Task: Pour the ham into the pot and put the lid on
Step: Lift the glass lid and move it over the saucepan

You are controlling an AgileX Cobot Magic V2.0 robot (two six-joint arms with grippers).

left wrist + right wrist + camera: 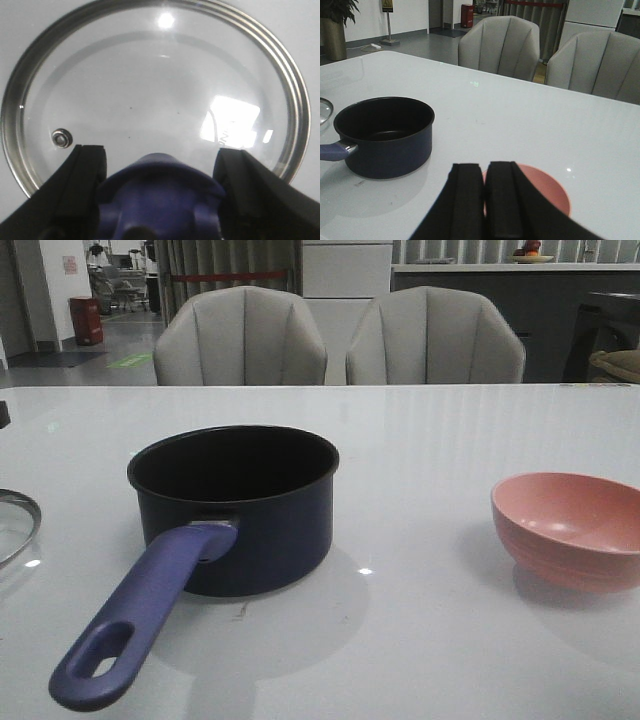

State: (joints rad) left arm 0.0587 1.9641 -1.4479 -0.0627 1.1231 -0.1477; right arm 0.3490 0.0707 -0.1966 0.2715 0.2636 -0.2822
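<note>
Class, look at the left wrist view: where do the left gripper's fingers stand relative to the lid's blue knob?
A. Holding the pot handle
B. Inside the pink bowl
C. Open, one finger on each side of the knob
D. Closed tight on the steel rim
C: the left gripper is open, its fingers flanking the blue knob of the lid, with no clear gap showing on either side.

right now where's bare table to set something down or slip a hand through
Bare table lies between the pot and the pink bowl, and behind both toward the chairs. It is tighter on the left, where the pot's handle angles toward the front edge, near the lid.
</note>
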